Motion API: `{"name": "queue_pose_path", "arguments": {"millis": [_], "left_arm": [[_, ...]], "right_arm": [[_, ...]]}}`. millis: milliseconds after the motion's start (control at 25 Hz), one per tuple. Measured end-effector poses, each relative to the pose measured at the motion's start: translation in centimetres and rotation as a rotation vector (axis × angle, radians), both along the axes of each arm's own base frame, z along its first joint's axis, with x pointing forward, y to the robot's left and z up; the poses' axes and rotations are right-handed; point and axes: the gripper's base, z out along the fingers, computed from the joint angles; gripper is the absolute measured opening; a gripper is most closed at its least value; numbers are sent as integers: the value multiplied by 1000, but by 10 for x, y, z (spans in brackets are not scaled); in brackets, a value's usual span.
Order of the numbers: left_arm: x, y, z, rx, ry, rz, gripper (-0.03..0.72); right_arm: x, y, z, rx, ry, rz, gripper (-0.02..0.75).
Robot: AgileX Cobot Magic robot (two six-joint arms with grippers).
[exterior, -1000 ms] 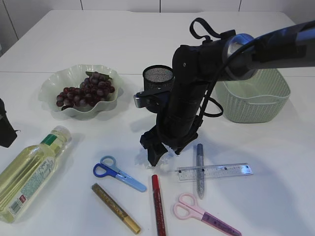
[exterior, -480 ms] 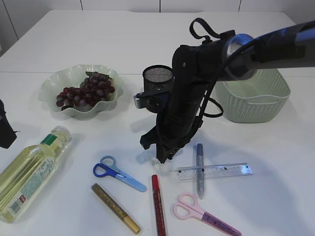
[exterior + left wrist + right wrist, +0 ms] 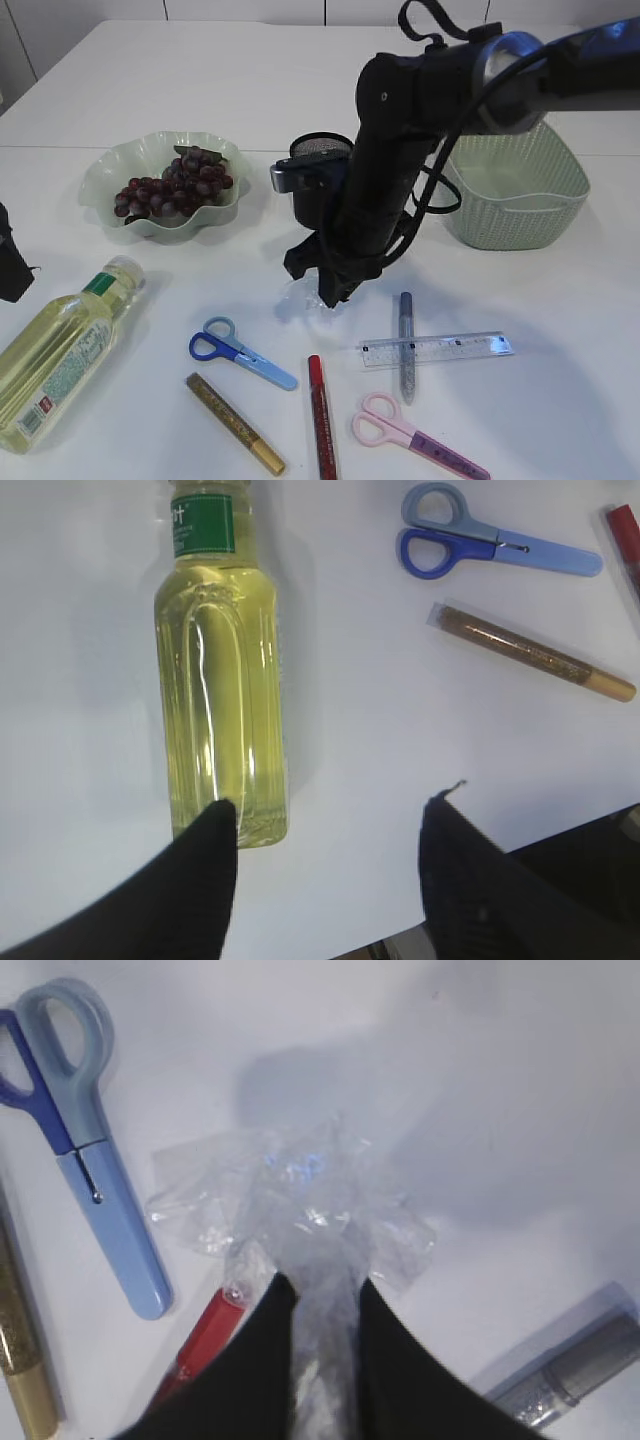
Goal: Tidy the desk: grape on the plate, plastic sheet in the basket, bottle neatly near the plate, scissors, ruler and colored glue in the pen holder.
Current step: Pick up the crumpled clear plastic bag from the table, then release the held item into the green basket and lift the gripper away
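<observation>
My right gripper [image 3: 328,296] [image 3: 318,1290] is shut on the crumpled clear plastic sheet [image 3: 300,300] [image 3: 300,1190], bunched between its fingers just above the table. The grape [image 3: 175,185] lies on the green plate [image 3: 110,160]. A yellow bottle [image 3: 60,350] [image 3: 225,680] lies on its side at the left, and my left gripper [image 3: 330,810] hovers open by its base. Blue scissors [image 3: 240,352], pink scissors [image 3: 415,435], the ruler [image 3: 440,349] and the gold [image 3: 235,423], red [image 3: 320,415] and silver [image 3: 406,345] glue lie in front. The pen holder [image 3: 315,160] is partly hidden behind the right arm.
The green basket [image 3: 515,200] stands at the back right, beyond the right arm. The silver glue lies across the ruler. Blue scissors [image 3: 90,1160] and red glue [image 3: 200,1340] lie close under the held sheet.
The right gripper has closed on the plastic sheet and lifted it slightly, the arm rising. The left arm has not moved.
</observation>
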Motion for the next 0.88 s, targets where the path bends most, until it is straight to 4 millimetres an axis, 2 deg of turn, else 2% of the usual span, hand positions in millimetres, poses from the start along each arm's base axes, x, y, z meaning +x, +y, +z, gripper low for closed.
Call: {"name": "queue_pose_path", "arguments": {"millis": [200, 360, 480, 600, 880], "left_arm": [[0, 0, 0, 1, 4, 0, 424], [0, 0, 0, -1, 6, 0, 424], [0, 0, 0, -1, 6, 0, 424], [-1, 0, 0, -1, 6, 0, 424], [-1, 0, 0, -3, 7, 2, 424]], "right_arm": [[-2, -4, 20, -11, -45, 9, 111], [9, -20, 45, -39, -124, -38, 111], [24, -48, 66, -51, -183, -118, 110], [43, -88, 81, -48, -217, -233, 110], [67, -178, 90, -58, -251, -475, 110]]}}
